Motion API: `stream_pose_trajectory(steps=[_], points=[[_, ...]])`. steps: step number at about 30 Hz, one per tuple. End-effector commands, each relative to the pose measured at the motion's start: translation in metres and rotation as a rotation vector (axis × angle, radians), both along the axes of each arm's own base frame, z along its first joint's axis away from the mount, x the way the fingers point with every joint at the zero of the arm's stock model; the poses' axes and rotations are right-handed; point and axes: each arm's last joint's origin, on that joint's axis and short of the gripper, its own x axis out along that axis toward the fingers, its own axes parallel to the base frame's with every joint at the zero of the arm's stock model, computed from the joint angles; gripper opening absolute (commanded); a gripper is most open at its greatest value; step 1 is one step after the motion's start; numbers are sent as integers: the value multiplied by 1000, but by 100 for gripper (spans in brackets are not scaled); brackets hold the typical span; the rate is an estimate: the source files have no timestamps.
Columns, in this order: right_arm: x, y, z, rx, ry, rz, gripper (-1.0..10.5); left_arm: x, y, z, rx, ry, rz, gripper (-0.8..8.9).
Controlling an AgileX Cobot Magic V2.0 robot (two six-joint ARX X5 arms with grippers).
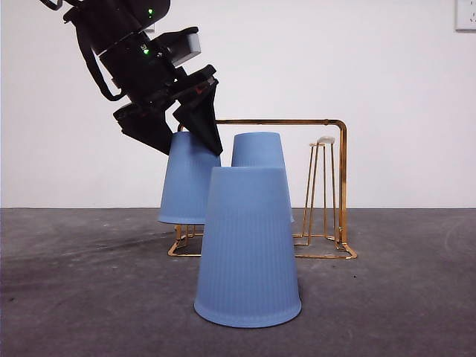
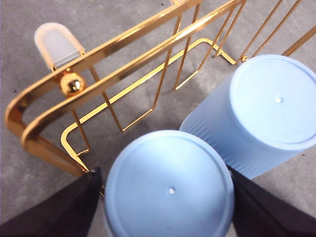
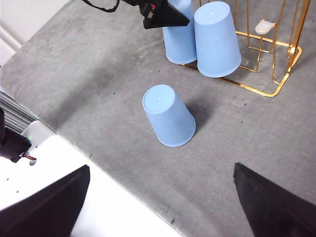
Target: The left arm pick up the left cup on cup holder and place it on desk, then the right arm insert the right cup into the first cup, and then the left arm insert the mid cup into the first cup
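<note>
Left gripper (image 2: 168,197) straddles the rack-end cup (image 1: 187,178), jaws apart, no grip yet. One cup (image 1: 248,249) sits upside down on the desk (image 1: 89,297), clear of the rack (image 1: 338,186). Right gripper (image 3: 158,197) waits wide open.

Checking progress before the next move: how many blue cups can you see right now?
3. One cup stands upside down on the desk. Two remain on the cup holder: one between the left gripper jaws, one beside it.

Plain white wall (image 1: 372,74) behind, with a wall socket (image 1: 465,15).
</note>
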Motion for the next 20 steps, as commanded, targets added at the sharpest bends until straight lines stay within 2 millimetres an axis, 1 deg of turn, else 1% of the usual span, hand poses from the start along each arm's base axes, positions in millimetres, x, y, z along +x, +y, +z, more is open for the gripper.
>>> stream_pose_trajectory(steps=[1,10,14,20], points=[[-1,-1,6,22,-9,1,466,4,-3,2,-2,-20,-4,298],[-1,-1,5,20,-8,1,466,4,-3,7,-7,-28,-4,300],[-1,-1,5,20,-8,1,466,3,-2,17,-11,-35,-5,300],[-1,-1,5,19,-9,-2,466,-6,2,37,-32,-76,-4,300]])
